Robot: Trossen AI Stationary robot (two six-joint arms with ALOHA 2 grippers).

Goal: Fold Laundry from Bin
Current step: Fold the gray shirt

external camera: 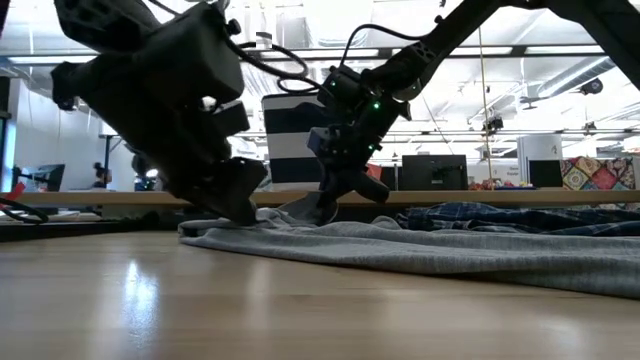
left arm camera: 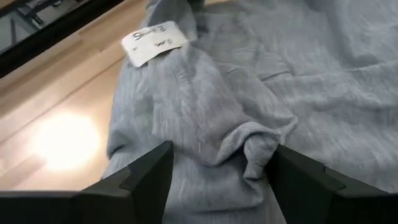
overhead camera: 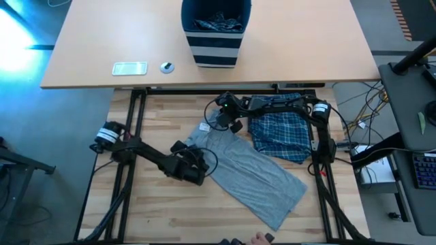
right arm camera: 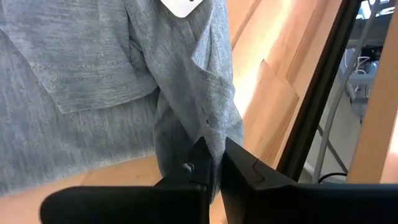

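Observation:
A grey T-shirt (overhead camera: 255, 173) lies spread slantwise on the wooden table, its white label (left arm camera: 152, 42) near the far end. My right gripper (right arm camera: 214, 171) is shut on the shirt at that far end (overhead camera: 228, 124). My left gripper (left arm camera: 217, 180) is open at the shirt's left edge (overhead camera: 197, 167), one finger on either side of a bunched fold (left arm camera: 249, 146). A blue-and-white plaid garment (overhead camera: 279, 135) lies flat, right of the shirt. The bin (overhead camera: 216, 34), navy with pale stripes, stands on the far pale table with more laundry (overhead camera: 218, 22) inside. My left gripper has its open fingers (left arm camera: 149, 180) low over the shirt's bunched fold; whether they touch the cloth I cannot tell. My right gripper pinches a gathered fold of the shirt (right arm camera: 208, 134) beside the label end, between its two fingers, slanting down from the far right. The cloth there rises slightly off the table (external camera: 305, 210); the rest lies flat.
A white flat device (overhead camera: 129, 68) and a small round thing (overhead camera: 167, 67) lie on the far pale table (overhead camera: 82, 41), left of the bin. A person's hand (overhead camera: 259, 238) shows at the near edge. Bare wood lies left of and in front of the shirt.

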